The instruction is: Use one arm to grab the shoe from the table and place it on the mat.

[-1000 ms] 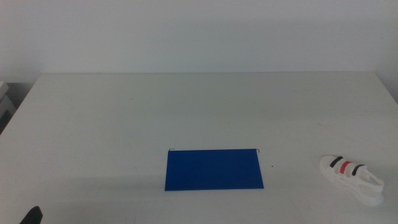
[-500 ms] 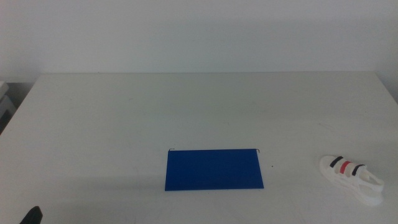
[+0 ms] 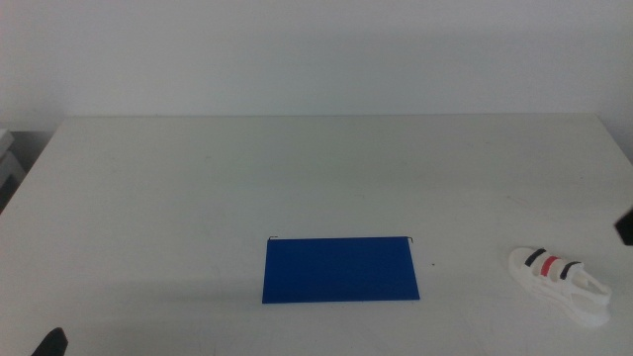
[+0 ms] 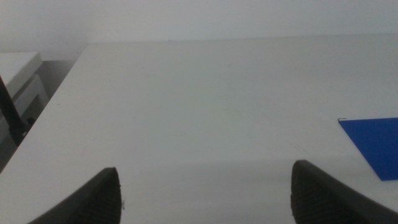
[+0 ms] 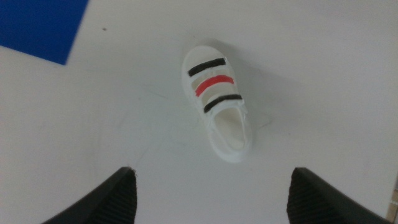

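Note:
The white shoe point(image 3: 559, 282) with two black straps and one red strap lies on the table point(image 3: 297, 178) at the front right, apart from the blue mat point(image 3: 341, 269) at the front middle. My right gripper point(image 5: 208, 199) hovers above the shoe point(image 5: 217, 106) with its jaws open wide and empty; the mat's corner point(image 5: 37, 25) also shows in that view. A dark part of the right arm point(image 3: 625, 225) shows at the right edge, above the shoe. My left gripper point(image 4: 205, 199) waits open and empty at the table's front left, its tip point(image 3: 49, 343) at the bottom edge.
A white shelf unit point(image 4: 18, 81) stands beyond the table's left edge. The mat's near corner point(image 4: 373, 149) shows in the left wrist view. A plain wall rises behind the table's far edge.
A dark part of the right arm has come into the middle view at the right edge. The shoe, the mat and the left gripper have not moved.

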Robot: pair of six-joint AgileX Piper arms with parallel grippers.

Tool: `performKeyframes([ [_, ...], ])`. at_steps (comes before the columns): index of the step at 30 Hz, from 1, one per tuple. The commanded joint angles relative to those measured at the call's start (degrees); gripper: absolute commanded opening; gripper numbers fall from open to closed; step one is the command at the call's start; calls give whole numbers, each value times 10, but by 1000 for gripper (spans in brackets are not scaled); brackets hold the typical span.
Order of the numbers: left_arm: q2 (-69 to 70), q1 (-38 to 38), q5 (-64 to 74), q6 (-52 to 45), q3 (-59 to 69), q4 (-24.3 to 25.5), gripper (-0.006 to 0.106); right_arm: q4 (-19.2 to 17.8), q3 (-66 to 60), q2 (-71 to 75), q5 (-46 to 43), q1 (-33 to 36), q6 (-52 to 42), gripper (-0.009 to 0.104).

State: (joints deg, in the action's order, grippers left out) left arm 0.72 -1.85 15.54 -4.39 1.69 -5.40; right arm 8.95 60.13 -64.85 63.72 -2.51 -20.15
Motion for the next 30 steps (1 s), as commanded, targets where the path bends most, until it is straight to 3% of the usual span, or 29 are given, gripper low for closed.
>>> performKeyframes([
  [1, 8, -3, -46, 3, 4, -4, 94, -2, 29, -33, -25, 1, -14, 62],
  [9, 8, -3, -46, 3, 4, -4, 94, -12, 27, -149, -32, 1, -18, 62],
  [14, 8, -3, -46, 3, 4, -4, 94, -14, 27, -203, -89, 1, -27, 62],
  [23, 8, -3, -46, 3, 4, -4, 94, -14, 27, -282, -136, 18, -145, 62],
  [30, 8, -3, -46, 3, 4, -4, 94, -14, 26, -322, -137, 35, -161, 62],
])
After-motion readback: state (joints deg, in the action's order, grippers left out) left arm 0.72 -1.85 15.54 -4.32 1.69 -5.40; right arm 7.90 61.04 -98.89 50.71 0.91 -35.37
